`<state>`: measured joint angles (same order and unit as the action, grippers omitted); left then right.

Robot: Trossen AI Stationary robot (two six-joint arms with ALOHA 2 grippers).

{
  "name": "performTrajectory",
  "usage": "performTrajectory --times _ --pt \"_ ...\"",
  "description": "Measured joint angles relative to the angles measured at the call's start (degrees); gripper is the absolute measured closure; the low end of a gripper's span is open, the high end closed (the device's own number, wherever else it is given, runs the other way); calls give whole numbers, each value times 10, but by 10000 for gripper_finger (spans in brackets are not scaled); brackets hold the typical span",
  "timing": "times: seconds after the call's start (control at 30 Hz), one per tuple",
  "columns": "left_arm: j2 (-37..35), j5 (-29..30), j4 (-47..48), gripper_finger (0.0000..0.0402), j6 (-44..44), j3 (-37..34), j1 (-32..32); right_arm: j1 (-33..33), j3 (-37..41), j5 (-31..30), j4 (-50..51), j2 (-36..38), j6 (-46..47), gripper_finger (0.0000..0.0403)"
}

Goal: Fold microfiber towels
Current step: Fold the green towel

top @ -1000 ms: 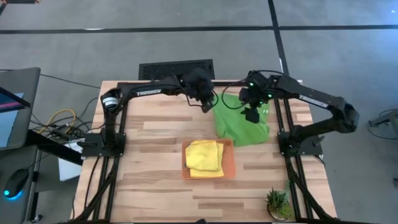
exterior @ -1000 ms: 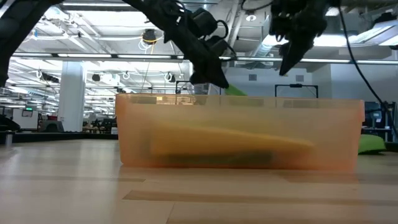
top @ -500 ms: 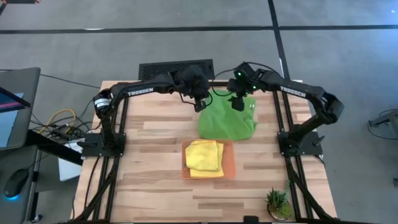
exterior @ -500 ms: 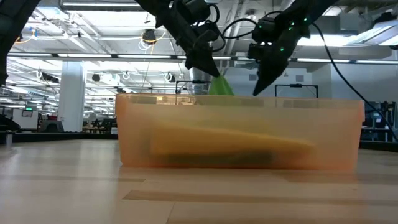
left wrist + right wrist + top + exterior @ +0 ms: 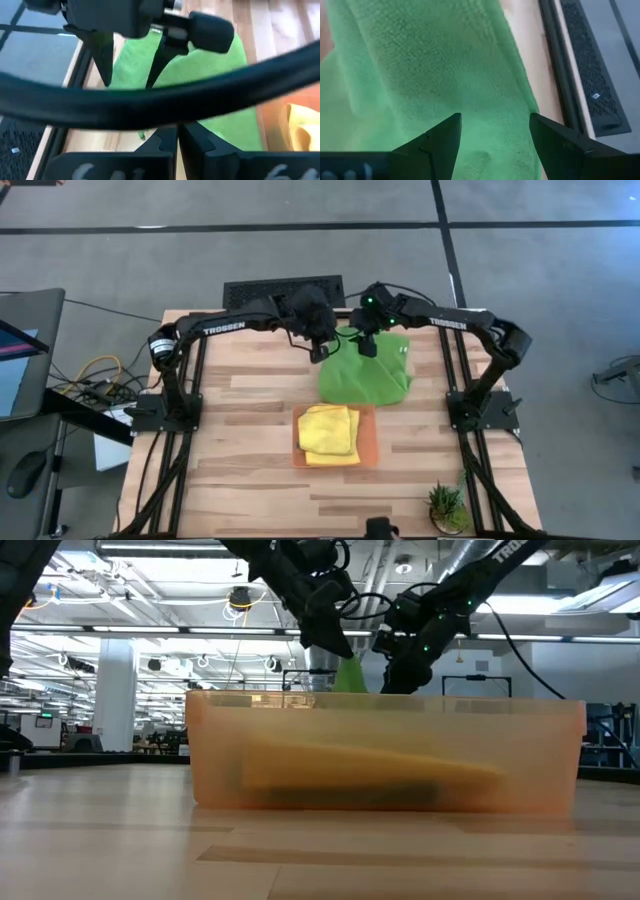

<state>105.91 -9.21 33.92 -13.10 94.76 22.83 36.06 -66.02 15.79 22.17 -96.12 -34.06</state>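
Two black arms [image 5: 240, 327], white lettering, green LED

Wooden table [image 5: 250, 395]: lime green towel [image 5: 365, 375], orange tray [image 5: 368, 442], small potted plant [image 5: 446, 506].

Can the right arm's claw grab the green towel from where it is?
Probably yes. The right gripper is open right above the green towel, with nothing in between. The left gripper pinches the towel's edge nearby.

Grey floor [image 5: 300, 240]; behind, seemingly a bright hall with ceiling lights [image 5: 120, 610].
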Motion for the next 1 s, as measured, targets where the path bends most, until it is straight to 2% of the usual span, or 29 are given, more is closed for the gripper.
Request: performTrajectory --times 0.27,0.6,0.8,1.0 --pt "0 1 31 401 -8 0 0 -3 0 7 -23 33 -5 143" --pt "-6 2 26 401 -22 0 -2 10 -1 55 -42 3 -6 143" --pt "-9 13 62 401 -29 40 -2 11 0 53 -4 -18 -5 143" --pt "-9 72 133 401 -56 98 -1 12 0 51 82 -12 -8 143"
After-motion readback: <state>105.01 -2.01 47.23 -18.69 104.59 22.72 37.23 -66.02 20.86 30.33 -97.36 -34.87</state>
